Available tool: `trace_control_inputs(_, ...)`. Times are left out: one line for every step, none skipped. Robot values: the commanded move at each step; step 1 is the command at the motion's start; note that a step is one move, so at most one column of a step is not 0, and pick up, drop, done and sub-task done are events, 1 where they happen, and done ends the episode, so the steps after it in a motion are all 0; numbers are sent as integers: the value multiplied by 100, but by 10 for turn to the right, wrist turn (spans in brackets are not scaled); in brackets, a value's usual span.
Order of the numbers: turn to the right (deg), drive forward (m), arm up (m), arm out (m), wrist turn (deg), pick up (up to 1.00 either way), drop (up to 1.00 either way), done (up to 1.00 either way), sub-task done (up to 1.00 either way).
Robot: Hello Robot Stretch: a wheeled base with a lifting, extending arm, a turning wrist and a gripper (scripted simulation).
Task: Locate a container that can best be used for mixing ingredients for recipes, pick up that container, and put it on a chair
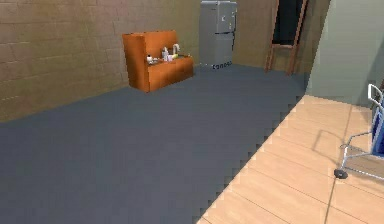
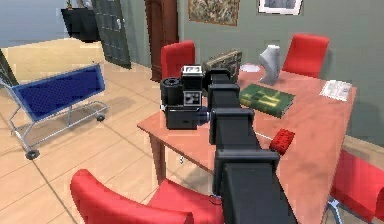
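Arm side view: gripper (image 2: 178, 103) at the desk (image 2: 310, 125), can't tell its grip; turning could sweep the book (image 2: 265, 98) off.

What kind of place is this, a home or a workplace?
Probably a home, an open dining and kitchen area: a wooden table with red chairs around it, a framed picture on the wall, and a grey refrigerator at the far wall.
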Motion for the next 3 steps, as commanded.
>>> trace_control_inputs(0, 0, 0, 0, 0, 0, 100, 0, 0)
trace_control_inputs(0, 0, 0, -10, 0, 0, 0, 0, 0)
trace_control_inputs(0, 0, 0, 0, 0, 0, 0, 100, 0)
